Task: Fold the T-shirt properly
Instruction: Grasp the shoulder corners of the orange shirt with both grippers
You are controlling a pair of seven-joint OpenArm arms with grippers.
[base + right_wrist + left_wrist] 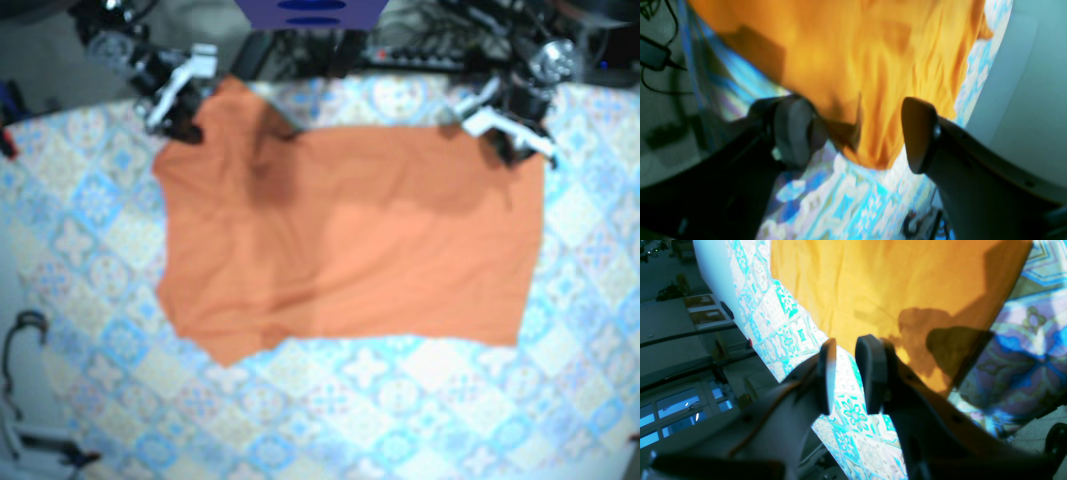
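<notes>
The orange T-shirt is spread on the bench, long axis left-to-right; its upper-left corner is straddled by the released right pincer, its upper-right corner neighboured by the narrowly parted, empty left pincer.

1. A table with a smooth white curved rim carries everything; the rim shows at the upper left of the left wrist view.
2. A tile-patterned cloth of white, turquoise and blue covers the tabletop and fills nearly the whole base view.
3. A plain orange fabric T-shirt lies spread flat on the cloth, across the upper middle of the base view.
4. Its right edge runs straight. Its lower left corner comes to a point, and one sleeve reaches toward the upper left.
5. Patterned cloth shows on every side of the shirt, widest along the bottom of the frame.
6. Soft dark shadows fall on the shirt's upper part.
</notes>
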